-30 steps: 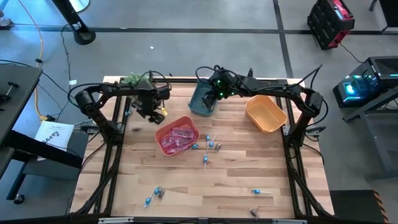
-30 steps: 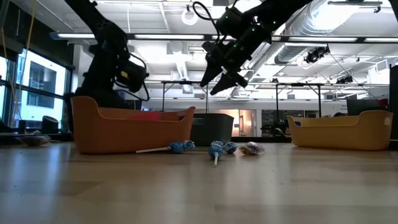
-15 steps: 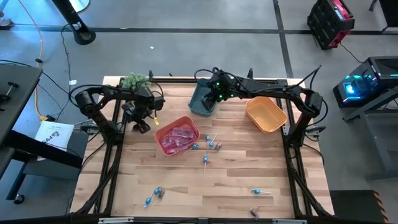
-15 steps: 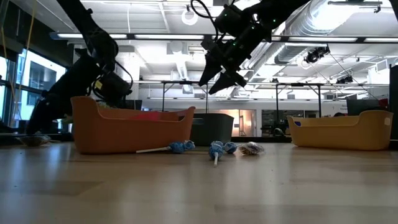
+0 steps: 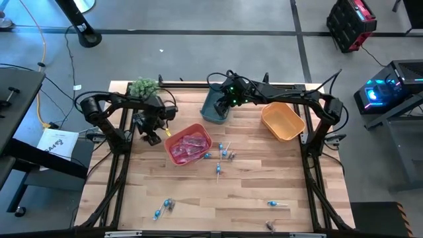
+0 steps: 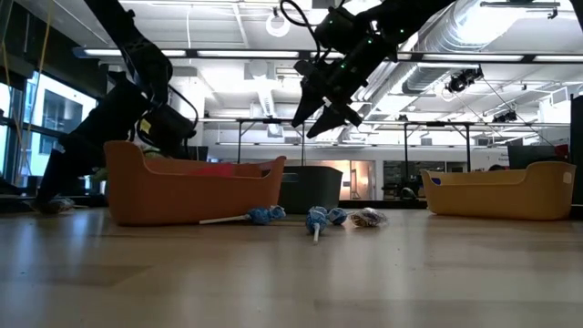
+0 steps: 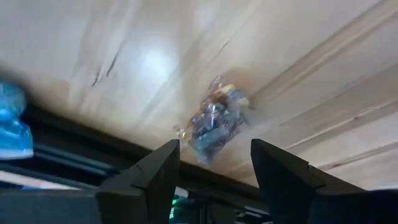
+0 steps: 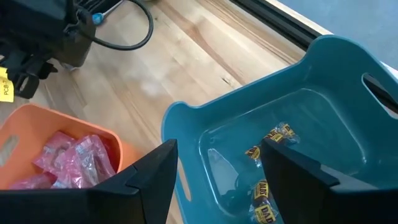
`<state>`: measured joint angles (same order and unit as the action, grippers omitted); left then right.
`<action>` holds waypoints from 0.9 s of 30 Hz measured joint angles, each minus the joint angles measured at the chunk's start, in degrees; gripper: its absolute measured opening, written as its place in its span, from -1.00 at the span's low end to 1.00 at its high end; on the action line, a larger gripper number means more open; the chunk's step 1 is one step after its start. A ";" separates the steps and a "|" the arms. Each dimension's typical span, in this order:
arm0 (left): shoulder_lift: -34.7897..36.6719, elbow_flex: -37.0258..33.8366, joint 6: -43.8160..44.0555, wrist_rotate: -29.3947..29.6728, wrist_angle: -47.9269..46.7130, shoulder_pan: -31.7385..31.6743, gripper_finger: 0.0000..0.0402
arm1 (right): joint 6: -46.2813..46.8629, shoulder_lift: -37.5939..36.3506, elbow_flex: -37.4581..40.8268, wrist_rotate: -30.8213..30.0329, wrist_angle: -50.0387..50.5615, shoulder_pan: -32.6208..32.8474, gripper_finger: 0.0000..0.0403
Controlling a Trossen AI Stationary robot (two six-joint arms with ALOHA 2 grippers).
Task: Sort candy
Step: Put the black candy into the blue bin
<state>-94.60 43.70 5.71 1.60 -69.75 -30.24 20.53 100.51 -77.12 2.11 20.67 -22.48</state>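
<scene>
Nearest me, loose blue lollipops (image 5: 223, 154) lay scattered over the wooden table (image 5: 264, 185), a few just beside the red bin (image 5: 188, 145), which held the pink packets (image 8: 74, 158). Farther back on my left side, the left gripper (image 7: 211, 171) hung low over the table with its jaws apart, empty, a small brownish wrapped piece (image 7: 214, 122) lying on the wood just ahead of them. The right gripper (image 8: 214, 165) hovered above the teal bin (image 8: 336, 81), jaws wide and empty, brownish pieces (image 8: 267, 205) inside it.
</scene>
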 joint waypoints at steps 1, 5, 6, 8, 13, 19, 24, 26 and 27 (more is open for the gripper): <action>0.00 0.00 -0.32 0.03 0.73 0.07 -0.04 | 0.07 0.00 0.00 0.00 -0.01 0.00 0.11; 0.01 0.00 -2.03 0.26 4.31 -0.04 -0.04 | 0.46 0.00 0.00 0.00 0.01 0.00 0.11; 0.00 0.01 -2.40 0.32 5.06 -0.04 -0.04 | 0.49 0.00 0.00 0.00 0.01 0.02 0.11; 0.00 0.04 -2.40 0.32 4.89 -0.02 -0.04 | 0.61 0.00 0.00 0.00 0.04 0.11 0.11; 0.00 0.04 -1.94 0.20 3.24 -0.02 -0.04 | 1.59 0.00 0.00 0.02 0.04 0.15 0.11; 0.00 0.03 0.77 -0.70 3.10 -0.02 -0.04 | 1.55 0.00 0.00 0.02 0.04 0.15 0.11; 0.00 0.02 4.53 1.52 4.27 -0.07 -0.04 | 1.68 0.00 0.00 0.02 0.04 0.15 0.11; 0.00 0.02 4.65 1.54 4.50 -0.13 -0.04 | 1.68 0.00 0.00 0.02 0.04 0.15 0.11; 0.00 0.02 5.13 1.52 4.29 -0.13 -0.04 | 1.62 0.00 0.00 0.02 0.04 0.15 0.11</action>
<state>-94.61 43.72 10.84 3.12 -65.46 -30.37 22.15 100.51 -77.12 2.13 20.71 -22.33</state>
